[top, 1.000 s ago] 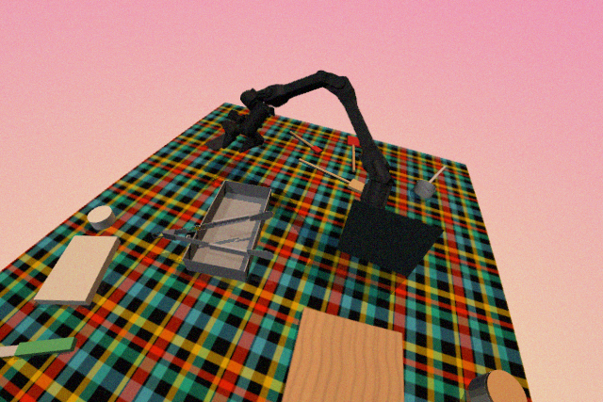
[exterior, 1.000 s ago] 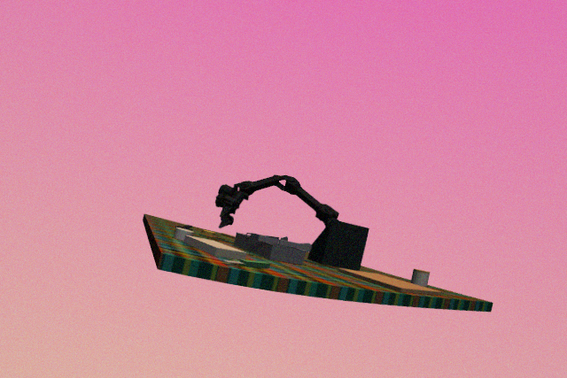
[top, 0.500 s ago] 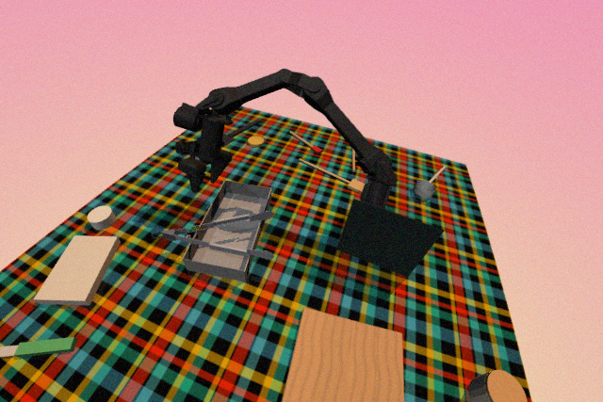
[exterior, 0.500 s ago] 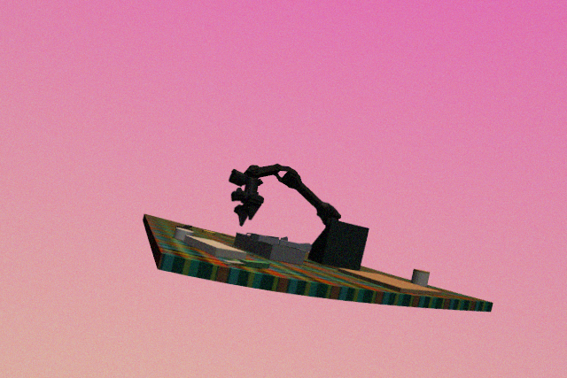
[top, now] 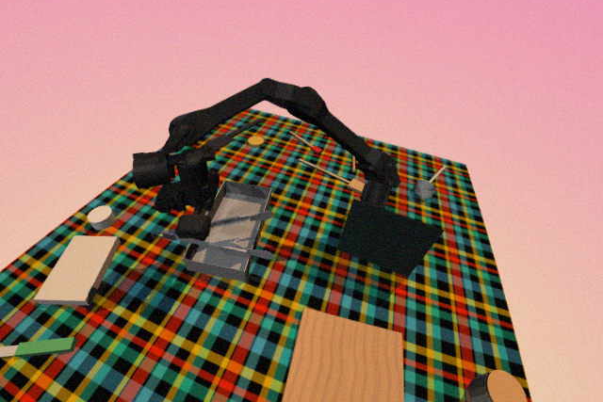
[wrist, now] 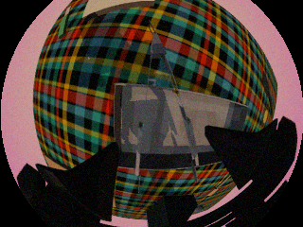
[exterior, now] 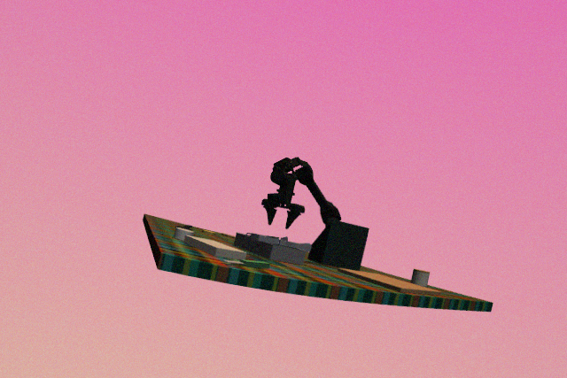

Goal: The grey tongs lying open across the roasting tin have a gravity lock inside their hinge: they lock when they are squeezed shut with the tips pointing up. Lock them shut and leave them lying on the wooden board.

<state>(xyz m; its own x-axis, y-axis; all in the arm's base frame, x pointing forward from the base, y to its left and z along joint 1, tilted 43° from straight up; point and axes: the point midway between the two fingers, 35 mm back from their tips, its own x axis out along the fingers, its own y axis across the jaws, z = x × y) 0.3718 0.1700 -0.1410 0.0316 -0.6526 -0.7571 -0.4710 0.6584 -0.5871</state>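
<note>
The grey tongs [top: 260, 254] [wrist: 157, 49] lie spread open in a V across the roasting tin [top: 217, 268] [exterior: 286, 253] [wrist: 117, 113]. Their hinge end sticks out past one long side of the tin and their tips reach over the opposite side. My gripper [exterior: 278, 226] [wrist: 163, 139] is open and empty, pointing down above the tin and tongs with a gap beneath its fingertips. In the top view the gripper and arm hide part of the tongs and tin. The wooden board [top: 350, 363] [exterior: 389, 280] lies flat with nothing on it.
A cream block [top: 75, 268] [exterior: 214, 245] and a white cylinder [top: 101, 217] are beyond the hinge end. A green-handled tool [top: 46, 346] lies at the left. The black base box [top: 389, 236] [exterior: 341, 245] stands right of the tin and beyond the board. A wood-topped cylinder [top: 504, 388] [exterior: 420, 277] is beside the board.
</note>
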